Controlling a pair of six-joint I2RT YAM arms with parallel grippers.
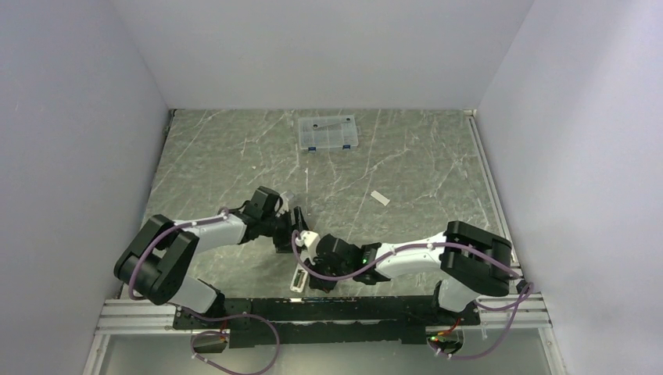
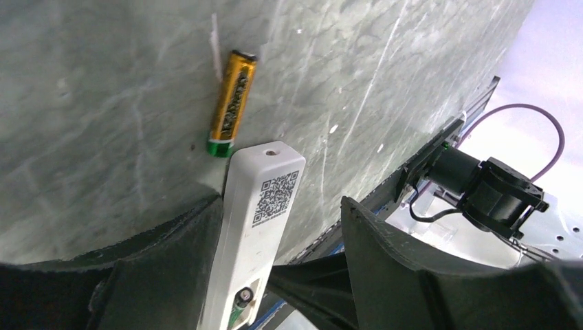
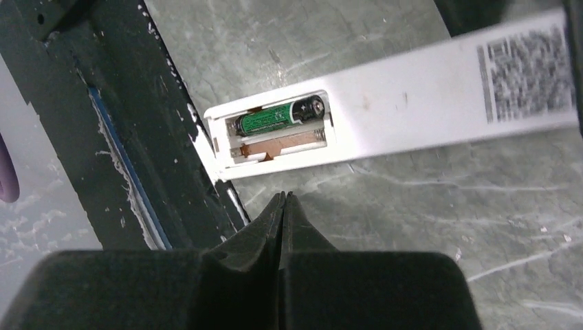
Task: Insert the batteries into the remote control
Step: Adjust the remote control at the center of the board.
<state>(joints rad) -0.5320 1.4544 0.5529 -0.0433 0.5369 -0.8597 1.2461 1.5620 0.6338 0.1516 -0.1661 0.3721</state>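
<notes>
The white remote control [image 3: 412, 96] lies back-up on the table near the front edge, its battery compartment open. One dark green battery [image 3: 278, 115] sits in the upper slot; the lower slot [image 3: 278, 144] shows bare copper contacts. My right gripper [image 3: 283, 197] is shut and empty, its tip just beside the compartment end. My left gripper [image 2: 278, 203] is open astride the remote's [image 2: 265, 206] other end, the left finger [image 2: 185, 240] against it and the right finger apart. A copper-orange battery [image 2: 232, 103] lies loose on the table just past that end. In the top view the remote [image 1: 298, 279] lies between both grippers.
A clear plastic compartment box with blue latches [image 1: 327, 133] stands at the back middle. A small flat white cover piece [image 1: 380, 198] lies right of centre. The black base rail [image 3: 103, 124] runs right next to the remote's compartment end.
</notes>
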